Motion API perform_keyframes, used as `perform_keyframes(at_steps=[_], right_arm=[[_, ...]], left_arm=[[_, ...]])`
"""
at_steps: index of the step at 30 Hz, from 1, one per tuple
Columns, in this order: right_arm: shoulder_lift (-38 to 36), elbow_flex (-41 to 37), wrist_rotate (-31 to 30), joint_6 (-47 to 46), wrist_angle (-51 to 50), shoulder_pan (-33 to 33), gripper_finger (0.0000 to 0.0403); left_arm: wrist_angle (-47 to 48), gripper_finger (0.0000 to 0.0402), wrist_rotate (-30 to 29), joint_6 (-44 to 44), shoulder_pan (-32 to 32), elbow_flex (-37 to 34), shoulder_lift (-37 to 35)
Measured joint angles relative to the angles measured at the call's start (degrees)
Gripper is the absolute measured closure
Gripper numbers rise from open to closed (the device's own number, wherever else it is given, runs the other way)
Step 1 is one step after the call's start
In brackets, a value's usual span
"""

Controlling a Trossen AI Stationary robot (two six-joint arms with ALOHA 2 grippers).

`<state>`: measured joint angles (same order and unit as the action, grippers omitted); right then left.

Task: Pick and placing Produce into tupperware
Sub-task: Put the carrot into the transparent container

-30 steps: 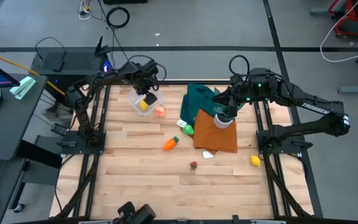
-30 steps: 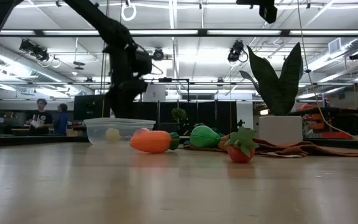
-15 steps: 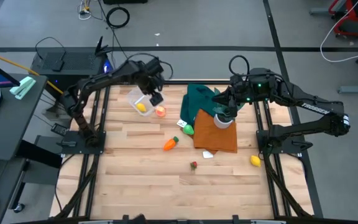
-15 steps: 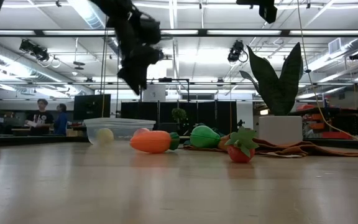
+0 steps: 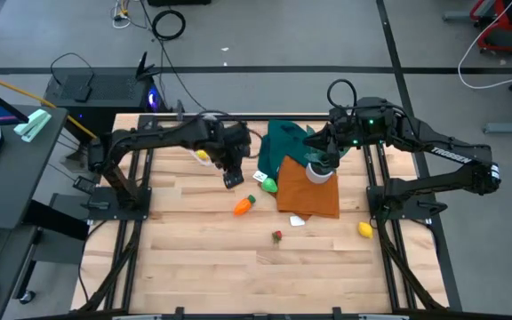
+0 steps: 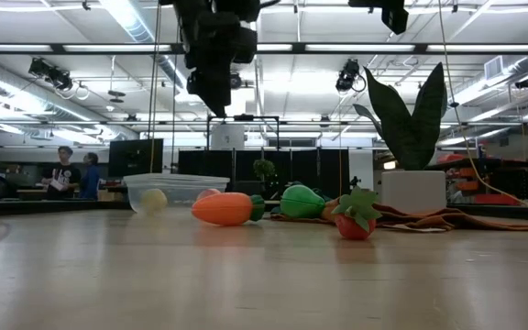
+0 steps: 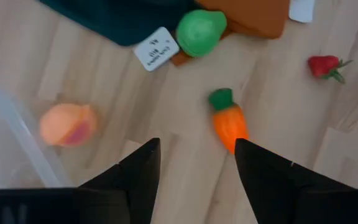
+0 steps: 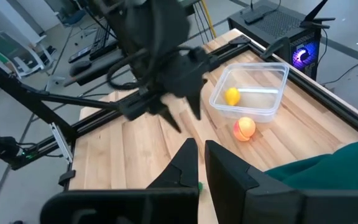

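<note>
The clear tupperware (image 8: 252, 89) stands at the table's far left with a yellow piece (image 8: 232, 96) inside it. The peach (image 7: 68, 124) lies on the wood just beside its wall. The carrot (image 5: 244, 205), green piece (image 5: 268, 185), red berry (image 5: 277, 236) and a second yellow piece (image 5: 364, 229) lie loose on the table. My left gripper (image 7: 194, 158) hangs open and empty above the wood between peach and carrot (image 7: 230, 124), fingers pointing steeply down. My right gripper (image 8: 202, 163) is shut and empty, held high at the far right.
A potted plant (image 6: 411, 137) in a white pot stands on dark green and orange cloths (image 5: 309, 191) right of centre. A white card (image 7: 155, 48) lies by the green piece. People stand in the room beyond the table (image 6: 62, 170).
My left gripper has left the spot over the tupperware, risen, and swung toward the table's middle and near edge, rolling a little. It now hangs above the wood near the carrot. The yellow piece stays in the tupperware.
</note>
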<state>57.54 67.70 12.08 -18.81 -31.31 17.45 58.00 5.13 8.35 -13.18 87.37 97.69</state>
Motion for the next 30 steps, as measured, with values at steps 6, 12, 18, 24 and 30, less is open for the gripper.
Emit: perform_keyframes(at_steps=[6, 12, 18, 24, 30], right_arm=[[0.00, 0.00, 0.36, 1.07, -0.02, 0.00, 0.0403], [-0.02, 0.00, 3.42, 1.35, -1.45, -0.02, 0.0403], [-0.02, 0.00, 5.23, 2.50, -2.27, 0.00, 0.0403], [-0.02, 0.00, 7.04, 3.00, -2.38, 0.00, 0.0403], [-0.02, 0.00, 7.41, 3.02, -2.72, -0.01, 0.0403]], left_arm=[[-1.94, 0.0200, -0.67, 8.16, 3.00, -0.83, 1.20], [-6.39, 0.0204, -3.50, 20.23, 7.03, -3.96, 3.21], [-6.21, 0.0177, -7.52, 23.64, 10.79, -4.54, 7.35], [-8.25, 0.0115, -9.09, 25.41, 12.44, -4.50, 10.71], [-8.66, 0.0047, -9.10, 28.58, 12.49, -4.52, 12.37]])
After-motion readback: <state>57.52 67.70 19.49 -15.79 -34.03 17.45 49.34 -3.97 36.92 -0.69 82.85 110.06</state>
